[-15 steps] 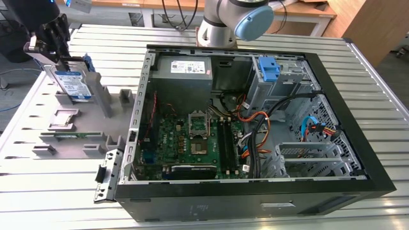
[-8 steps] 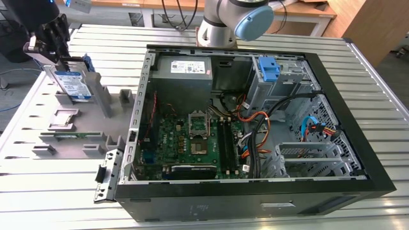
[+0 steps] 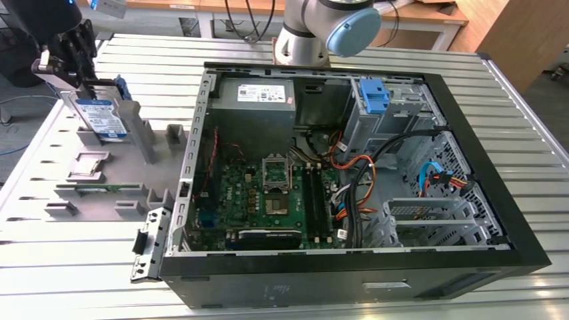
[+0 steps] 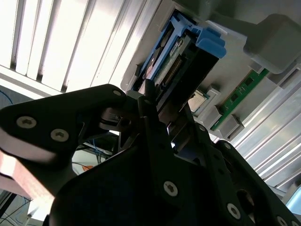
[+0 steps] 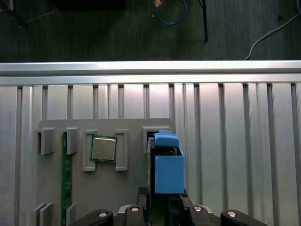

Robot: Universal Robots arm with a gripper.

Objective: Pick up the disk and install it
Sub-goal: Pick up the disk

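A Universal Robots arm [image 3: 324, 27] reaches across a slatted aluminium counter [image 3: 71, 267], with its black gripper [image 3: 82, 79] at about 10 o'clock in the exterior view, directly over the disk [image 3: 98, 117]. The disk is a silver hard drive with a white-and-blue label. It stands on edge in a slot of a grey holding fixture [image 3: 124, 170] at 9 o'clock from the open computer case [image 3: 356, 273], outside the case. In the first wrist view its blue rail bracket [image 5: 168, 174] caps the drive, and the jaws stand one on each side of the end nearest the camera. It cannot be told whether they are clamping it or only bracketing it. On the same fixture, beside the disk, a processor chip [image 5: 103, 149] lies flat in its own recess. Beyond it a green memory module [image 5: 67, 174] sits on edge between grey posts. Inside the case, the motherboard [image 3: 266, 193] lies near the centre of the exterior view. A grey power supply [image 3: 258, 100] with a white sticker is at 12 o'clock from the motherboard. A blue plastic latch [image 3: 374, 97] stands upright at 1 o'clock, and a bare metal drive cage [image 3: 431, 213] sits at 4 o'clock among black, orange and blue cables.
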